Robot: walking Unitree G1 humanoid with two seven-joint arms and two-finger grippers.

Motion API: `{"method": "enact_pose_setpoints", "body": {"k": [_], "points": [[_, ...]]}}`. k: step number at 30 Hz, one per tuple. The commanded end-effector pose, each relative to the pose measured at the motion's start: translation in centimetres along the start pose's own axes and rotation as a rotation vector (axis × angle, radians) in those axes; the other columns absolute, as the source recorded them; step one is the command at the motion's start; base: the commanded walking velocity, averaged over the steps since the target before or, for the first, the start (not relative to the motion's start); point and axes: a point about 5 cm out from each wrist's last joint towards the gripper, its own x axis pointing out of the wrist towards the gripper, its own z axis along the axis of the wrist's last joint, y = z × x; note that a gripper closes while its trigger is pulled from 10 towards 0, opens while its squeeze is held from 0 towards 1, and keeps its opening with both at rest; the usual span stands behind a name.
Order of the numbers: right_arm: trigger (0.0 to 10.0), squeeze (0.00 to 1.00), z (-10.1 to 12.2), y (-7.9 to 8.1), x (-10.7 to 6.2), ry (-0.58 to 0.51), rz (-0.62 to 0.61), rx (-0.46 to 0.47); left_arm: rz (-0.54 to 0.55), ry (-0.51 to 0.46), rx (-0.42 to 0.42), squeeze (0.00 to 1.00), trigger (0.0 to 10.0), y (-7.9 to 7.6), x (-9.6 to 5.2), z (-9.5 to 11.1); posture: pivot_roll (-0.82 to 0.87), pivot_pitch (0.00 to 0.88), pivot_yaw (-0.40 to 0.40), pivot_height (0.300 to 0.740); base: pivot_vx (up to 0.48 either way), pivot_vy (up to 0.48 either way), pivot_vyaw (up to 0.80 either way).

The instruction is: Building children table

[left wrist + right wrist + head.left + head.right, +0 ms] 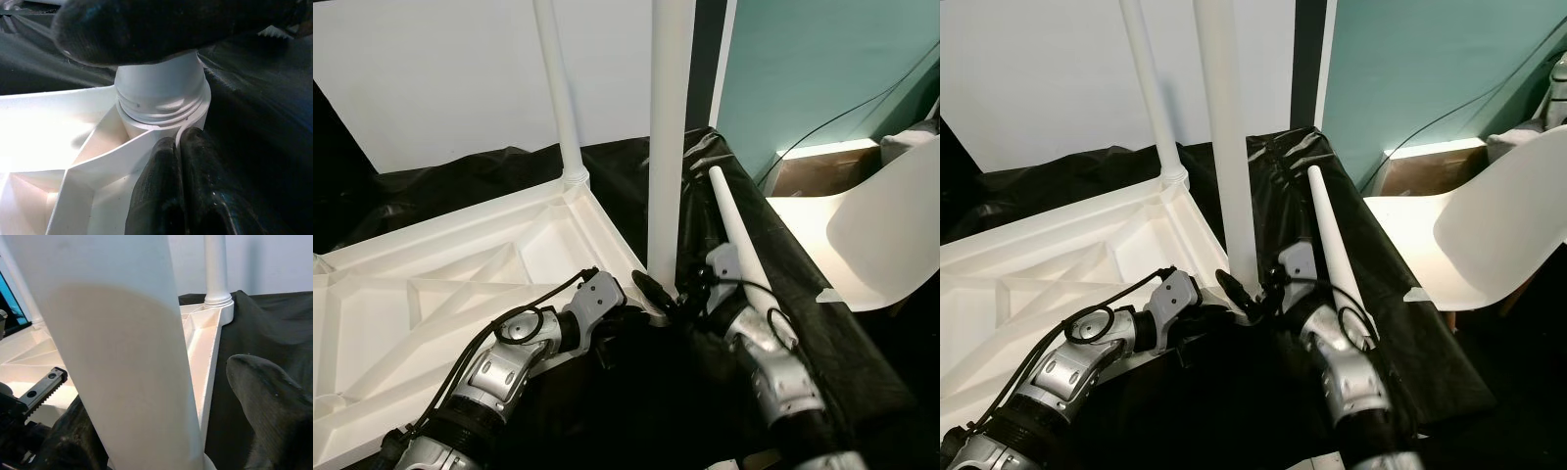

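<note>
your tabletop (pixel 460 264) lies upside down on the black sheet (pixel 607 401), ribs up, and it serves as the landmark here. one leg (pixel 560 88) already stands upright in the far corner socket of the tabletop, seated by the look of it. a second leg (pixel 668 137) stands upright in the near corner socket, right by your grippers; in the left wrist view its threads (pixel 161 108) show above the socket rim, so i judge it started but not screwed fully home. a third leg (pixel 736 230) lies loose on the sheet just beside the tabletop's near corner, tapered end pointing away from you, so it is yet to be fitted, and a fourth leg stands in another corner socket. a white chair (pixel 881 235) sits well apart, beyond the sheet. your left gripper (pixel 651 291) is at the base of the second leg, touching the tabletop's corner; its fingers (pixel 166 191) are pressed together side by side against the socket wall, holding nothing that i can make out. your right gripper (pixel 690 294) is on the other side of the same leg, its fingers (pixel 269 401) spread apart with the leg between them; whether the pads actually press the leg, i cannot tell.
</note>
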Motion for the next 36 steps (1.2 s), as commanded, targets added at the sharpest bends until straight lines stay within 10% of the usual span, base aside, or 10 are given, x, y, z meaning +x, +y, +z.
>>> {"method": "enact_pose_setpoints", "body": {"k": [1,4,10,11,12,26,30,36], "points": [[10.0,0.00,0.5,-0.9,0.1,0.010,0.071,-0.033,-0.208,0.040,-0.125,0.00,10.0,-2.9,0.7,-2.7,0.04,0.000,0.007,0.740,0.000,0.000,0.00],[10.0,0.00,0.5,-2.4,-0.1,0.112,0.352,-0.080,-0.207,0.036,-0.125,0.00,10.0,-2.9,0.8,-2.6,0.03,0.000,0.006,0.740,0.000,0.000,0.00],[10.0,0.00,0.7,-3.1,-0.4,0.153,0.450,-0.087,-0.206,0.034,-0.126,0.00,10.0,-2.9,0.9,-2.6,0.04,0.000,0.002,0.740,0.000,0.000,0.00],[8.4,0.00,0.8,-3.4,-0.4,0.169,0.485,-0.095,-0.205,0.034,-0.126,0.00,10.0,-2.9,0.9,-2.6,0.04,0.000,-0.001,0.740,0.000,0.000,0.00],[0.0,0.00,0.9,-3.7,-0.4,0.186,0.518,-0.101,-0.203,0.033,-0.127,0.00,10.0,-2.9,0.9,-2.6,0.04,0.000,-0.004,0.740,0.000,0.000,0.00],[0.0,0.00,1.6,-5.4,-0.3,0.210,0.568,-0.121,-0.195,0.032,-0.127,0.00,10.0,-2.9,0.8,-2.7,0.04,0.000,-0.005,0.740,0.000,0.000,0.00],[0.0,0.00,1.6,-4.9,0.7,0.033,0.160,-0.094,-0.194,0.031,-0.123,0.00,10.0,-2.8,0.8,-2.6,0.04,0.000,-0.005,0.740,0.000,0.000,0.00],[0.0,0.00,1.0,-3.1,-0.7,-0.049,-0.108,-0.064,-0.195,0.032,-0.124,0.00,10.0,-2.9,0.7,-2.6,0.04,0.000,-0.004,0.740,0.000,0.000,0.00]]}}
